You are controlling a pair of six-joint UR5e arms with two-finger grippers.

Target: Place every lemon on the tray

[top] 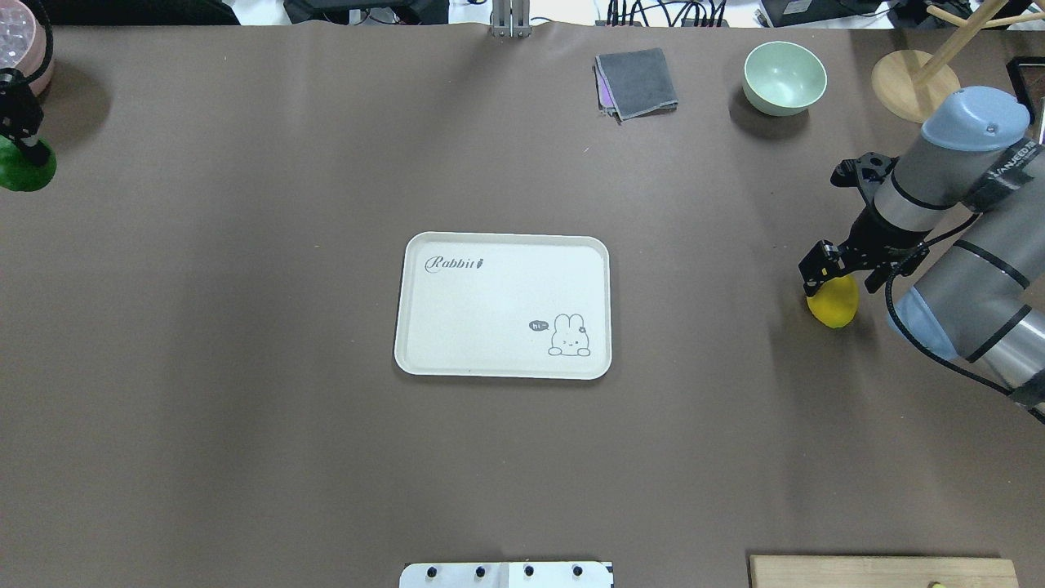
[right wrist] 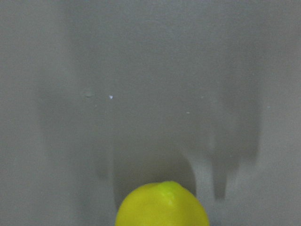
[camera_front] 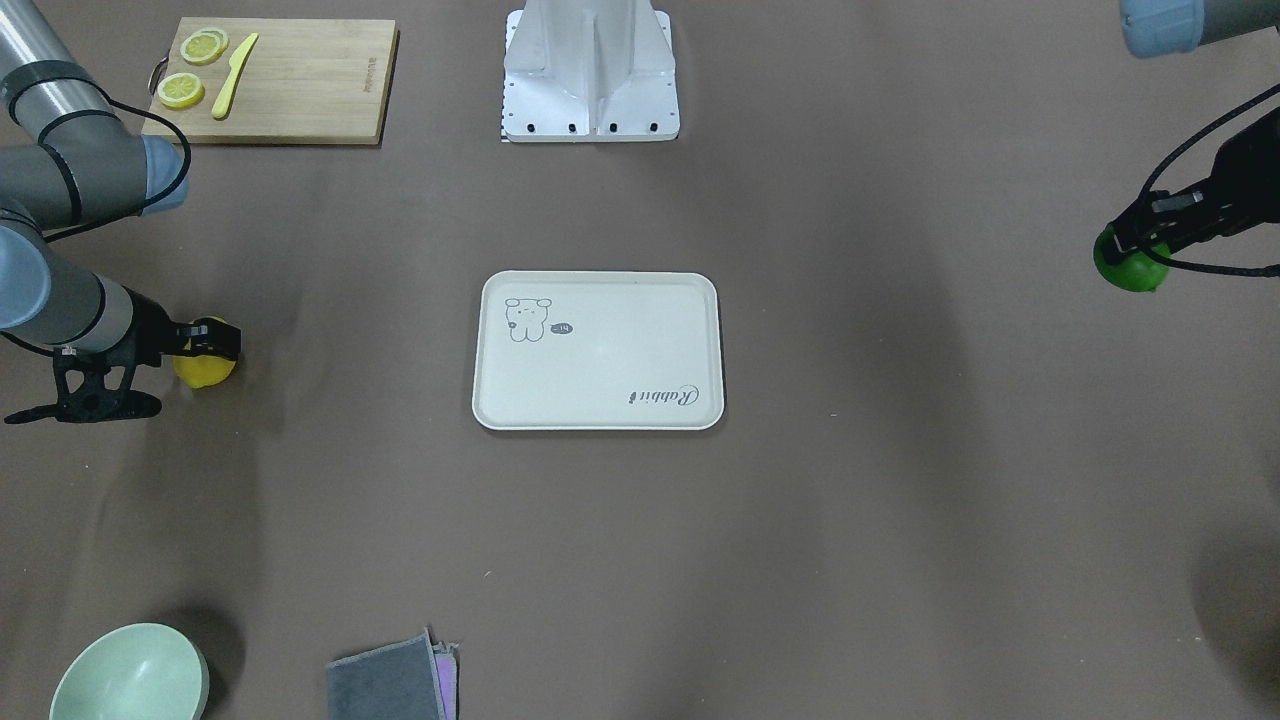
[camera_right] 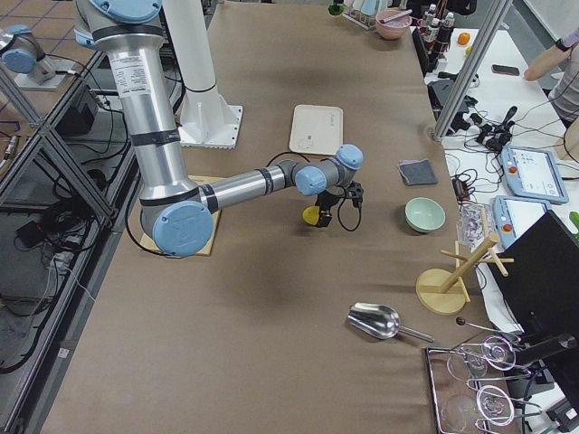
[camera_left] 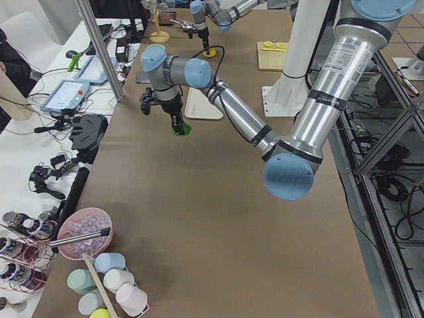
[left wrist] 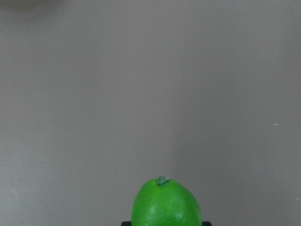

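Right tool (camera_front: 207,341) looks open around the yellow lemon (camera_front: 204,368), left tool (camera_front: 1127,247) clamped on the green lemon (camera_front: 1135,272). They sit at opposite counter (camera_front: 850,450) ends, well apart from the tray (camera_front: 598,276). Likely light, firm, glossy, prone to roll. You want the grip across the fat middle, not the nubs.

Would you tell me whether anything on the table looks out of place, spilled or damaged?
Nothing stands out. The tray lies flat and bare mid-table, the bowl stands upright, the cloths are folded, and the lemon slices and knife lie on the cutting board.
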